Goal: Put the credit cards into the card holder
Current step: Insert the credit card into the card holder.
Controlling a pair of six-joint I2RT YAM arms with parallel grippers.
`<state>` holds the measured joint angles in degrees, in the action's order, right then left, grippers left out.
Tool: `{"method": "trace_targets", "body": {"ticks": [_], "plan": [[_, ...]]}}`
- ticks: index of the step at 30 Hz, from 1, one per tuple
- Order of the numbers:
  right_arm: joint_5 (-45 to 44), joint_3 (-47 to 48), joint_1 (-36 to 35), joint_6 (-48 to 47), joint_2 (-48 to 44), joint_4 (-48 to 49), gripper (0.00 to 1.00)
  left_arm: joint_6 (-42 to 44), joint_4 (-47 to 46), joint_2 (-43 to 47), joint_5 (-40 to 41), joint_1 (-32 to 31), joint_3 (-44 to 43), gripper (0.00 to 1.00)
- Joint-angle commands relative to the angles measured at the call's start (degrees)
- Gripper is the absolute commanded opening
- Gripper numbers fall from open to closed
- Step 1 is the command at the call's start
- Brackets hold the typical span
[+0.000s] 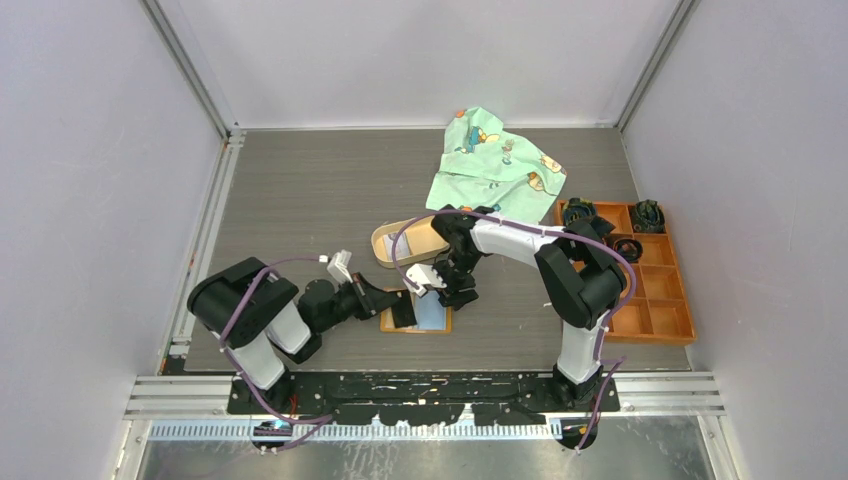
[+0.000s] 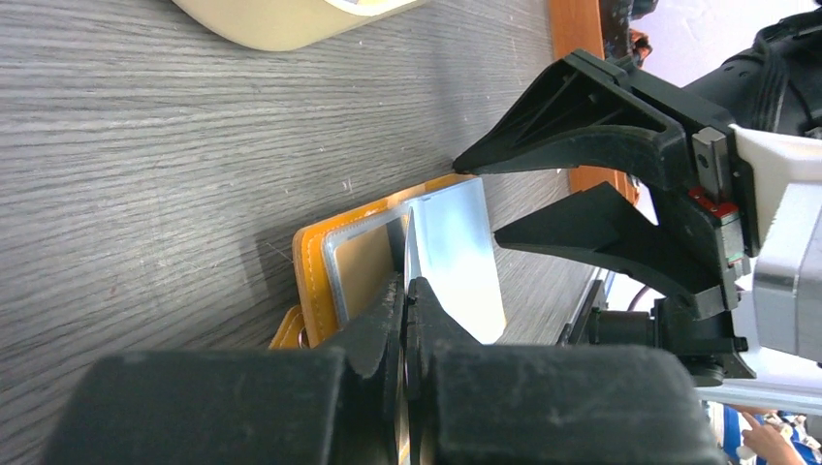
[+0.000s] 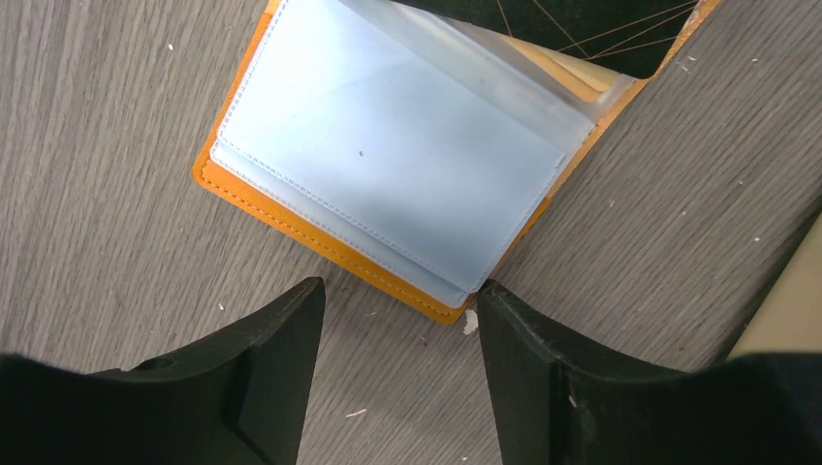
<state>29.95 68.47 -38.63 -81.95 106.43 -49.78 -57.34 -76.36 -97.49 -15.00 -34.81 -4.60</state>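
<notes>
The orange card holder point(image 1: 438, 325) lies open on the table, its light-blue plastic sleeves point(image 3: 388, 155) facing up. My left gripper point(image 2: 407, 286) is shut on a thin black card and holds it tilted over the open holder; in the top view this gripper point(image 1: 392, 305) sits at the holder's left edge. My right gripper point(image 3: 397, 291) is open and empty just above the holder's corner; it also shows in the top view point(image 1: 447, 288). A whitish thing point(image 1: 392, 246), perhaps more credit cards, lies in the oval tray. No other card shows at the holder.
The oval tan tray point(image 1: 378, 250) stands just behind the holder, under the right arm. A green patterned cloth point(image 1: 495, 160) lies at the back. An orange compartment box point(image 1: 660, 300) with dark parts stands at the right.
</notes>
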Motion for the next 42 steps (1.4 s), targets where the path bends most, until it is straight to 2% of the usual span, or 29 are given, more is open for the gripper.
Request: {"method": "trace_targets", "body": {"ticks": [1,10,20,23,27,35,42], "plan": [[-1.7,-0.7,-0.7,-0.3,2.4,-1.2,0.65,-1.7,-5.6,0.4,3.5,-0.4,0.8,0.00],[-2.0,-0.6,-1.1,-0.2,2.6,-1.2,0.65,-5.2,-5.0,4.0,3.0,-0.4,0.2,0.00],[-2.2,-0.5,-1.1,-0.3,2.6,-1.5,0.65,-2.6,9.0,11.1,2.1,-0.4,-1.8,0.00],[-2.4,-0.5,-1.2,-0.2,2.6,-1.6,0.65,-1.9,10.7,11.1,2.1,-0.5,-2.2,0.00],[-2.4,-0.4,-1.2,-0.3,2.7,-1.7,0.65,-1.8,10.1,8.4,2.0,-0.7,-2.7,0.00],[-2.7,-0.4,-1.4,-0.4,3.0,-2.0,0.65,-4.3,1.9,1.2,1.1,-1.4,-3.3,0.00],[-2.6,-0.1,-1.7,-0.5,3.6,-2.2,0.64,-6.4,0.0,0.4,0.7,-1.5,-3.0,0.00]]}}
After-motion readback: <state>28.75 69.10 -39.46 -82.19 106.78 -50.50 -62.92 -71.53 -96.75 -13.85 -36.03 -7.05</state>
